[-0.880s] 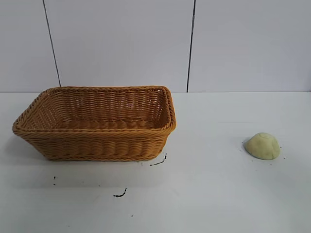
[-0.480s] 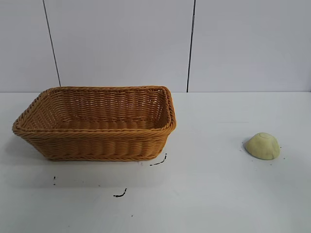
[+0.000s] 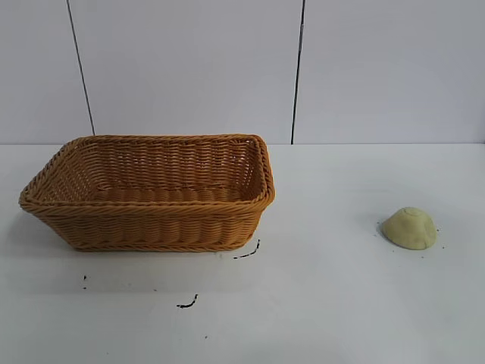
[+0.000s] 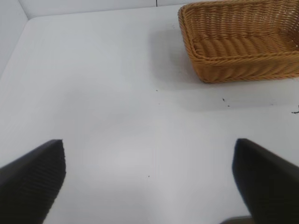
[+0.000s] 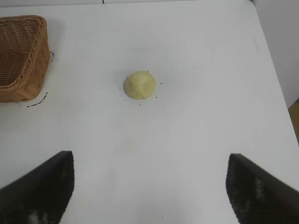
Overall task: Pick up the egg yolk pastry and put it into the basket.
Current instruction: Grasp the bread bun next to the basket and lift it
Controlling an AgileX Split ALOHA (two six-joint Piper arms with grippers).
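Two wrist views show what the exterior view lacks: the claws. From outside only the tabletop appears, with the basket at left and the pastry at right, well apart, and neither arm in sight. The right wrist view shows the right claw with its dark fingers spread wide and nothing between them, hovering over bare tabletop with the pastry ahead of it, not touched. A corner of the basket sits off to one side in that view. The left wrist view shows the left claw also wide open and holding nothing, over bare tabletop, the basket farther off; the pastry does not appear in that view.

Small black marks dot the tabletop near the basket's front, one curved streak just by its near right corner, and tiny specks ring the pastry. Nothing lies between the right claw and the pastry. Behind stands a pale panelled wall with dark vertical seams.

The basket is tan-orange wicker, rectangular, with a braided rim and sides flaring outward, and nothing inside it. The pastry is a pale yellow dome, matte and smooth, with a faint ring on its top
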